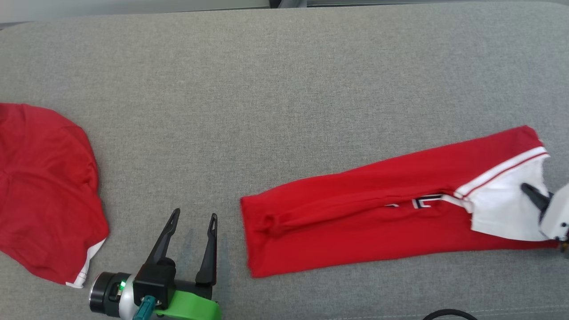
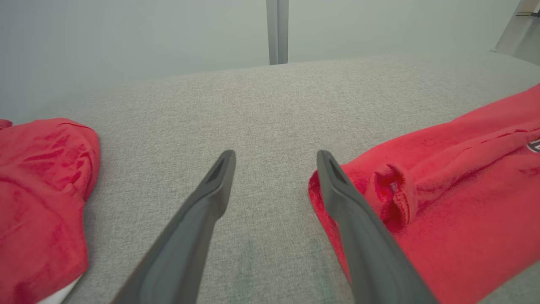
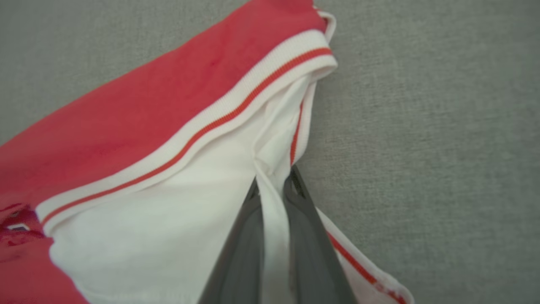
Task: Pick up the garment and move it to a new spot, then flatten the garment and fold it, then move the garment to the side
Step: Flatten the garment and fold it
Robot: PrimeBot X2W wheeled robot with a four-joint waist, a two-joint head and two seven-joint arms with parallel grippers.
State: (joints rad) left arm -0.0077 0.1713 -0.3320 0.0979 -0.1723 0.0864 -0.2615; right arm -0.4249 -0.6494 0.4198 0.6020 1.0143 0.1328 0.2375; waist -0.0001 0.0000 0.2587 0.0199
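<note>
The garment is red with a white, red-striped band and lies folded into a long strip across the right half of the grey cushion. My right gripper is at its white end, at the far right. In the right wrist view this gripper is shut on a pinched fold of the garment's white fabric. My left gripper stands open and empty at the lower left, just left of the strip's red end. In the left wrist view its right finger is beside that red end.
A second red garment lies bunched at the left edge, also seen in the left wrist view. The grey padded surface stretches bare across the middle and back. A black cable curves in at the bottom right.
</note>
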